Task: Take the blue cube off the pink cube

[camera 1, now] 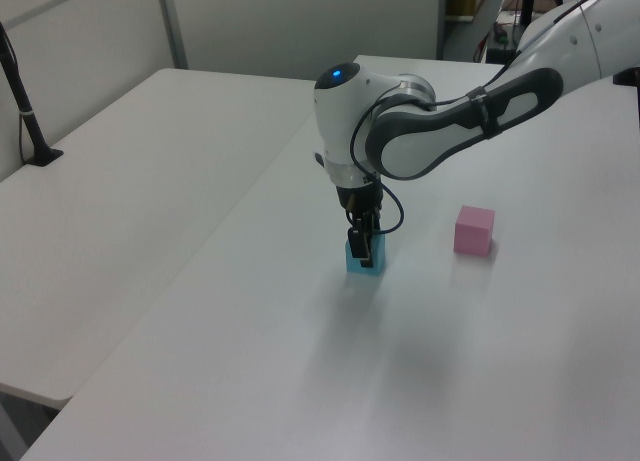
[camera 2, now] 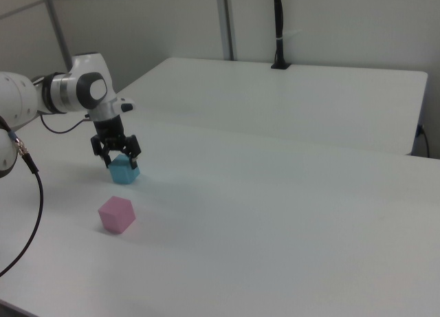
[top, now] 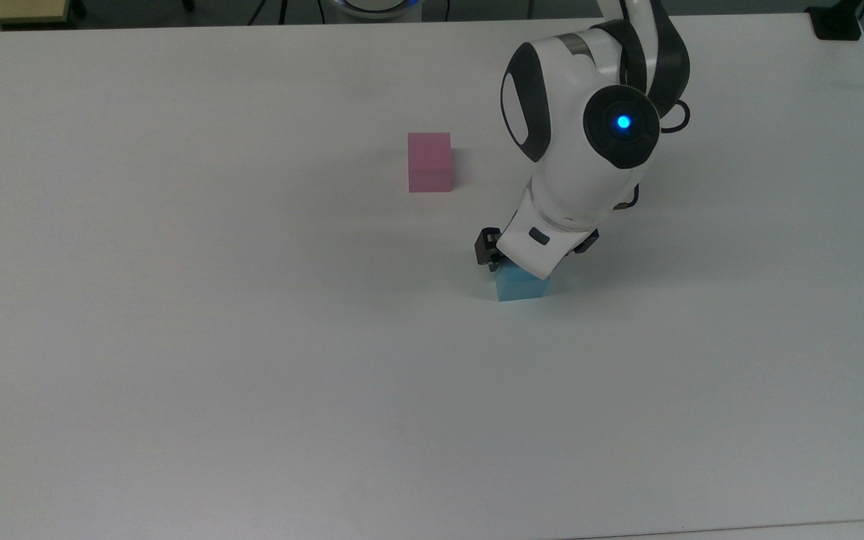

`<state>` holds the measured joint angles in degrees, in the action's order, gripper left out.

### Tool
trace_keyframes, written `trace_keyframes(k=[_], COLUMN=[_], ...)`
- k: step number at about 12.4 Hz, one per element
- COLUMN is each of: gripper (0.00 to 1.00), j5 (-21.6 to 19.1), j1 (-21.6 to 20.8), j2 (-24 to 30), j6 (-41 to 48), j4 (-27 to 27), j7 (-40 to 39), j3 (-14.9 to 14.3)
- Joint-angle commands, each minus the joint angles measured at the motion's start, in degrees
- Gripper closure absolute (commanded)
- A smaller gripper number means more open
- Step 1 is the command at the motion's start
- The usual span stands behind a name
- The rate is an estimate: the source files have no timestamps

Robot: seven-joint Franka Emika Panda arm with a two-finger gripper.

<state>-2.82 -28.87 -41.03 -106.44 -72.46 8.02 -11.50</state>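
Blue cube (top: 520, 288) is sitting flat on the white table (top: 177, 337), off the stack, with the gripper (camera 2: 118, 157) straddling its top. In the right view the fingers (camera 2: 134, 148) look splayed a bit wider than the cube, so I'd say the jaws are apart and the cube is resting on its own rather than being pinched. Hard to be 100% sure, since the top view has the wrist covering most of it.

Pink cube (top: 429, 161) sits by itself on the table, roughly at 10 o'clock from the blue one in the top view, and well apart from it. That gap makes sense: setting the blue cube down clear of the pink one means the arm shouldn't knock it when it pulls away.

The arm (camera 1: 440, 146) comes in from the far edge and points nearly straight down over the cube, which keeps the fingers square to its sides.

My read is the job is basically done. All that's left is lifting straight up. Only risk I see is a fingertip dragging the cube sideways on the way out.
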Motion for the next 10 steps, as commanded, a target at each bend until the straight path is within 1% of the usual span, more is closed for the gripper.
trace_keyframes(k=[1, 2, 3, 4, 5, 6, 7, 8, 9, 10], gripper=[0.0, 0.0, 0.0, 0.0, 0.0, 0.0, 0.0, 0.0, 0.0, 0.0], j5=[-1.05, 0.61, 2.45, 2.9, 4.3, 7.01, 7.82, 8.01, 8.01, 8.01], j1=[0.64, 1.7, 4.06, 7.82, 11.77, 15.21, 18.46, 20.67, 21.91, 21.92], j2=[10.05, 16.36, 23.21, 28.32, 30.9, 32.58, 34.51, 36.01, 38.37, 39.0], j6=[3.78, 3.95, 4.22, 6.48, 11.46, 13.95, 13.54, 13.54, 13.36, 13.36], j4=[-2.31, -6.94, -11.95, -15.04, -15.42, -15.69, -17.43, -18.49, -20.5, -21.13], j7=[0.15, 0.15, 0.24, 0.15, 0.15, 0.07, -0.46, -0.64, -0.64, -0.64], j3=[-2.04, -1.43, -0.72, 1.02, 2.69, 4.19, 5.25, 6.13, 6.23, 6.31])
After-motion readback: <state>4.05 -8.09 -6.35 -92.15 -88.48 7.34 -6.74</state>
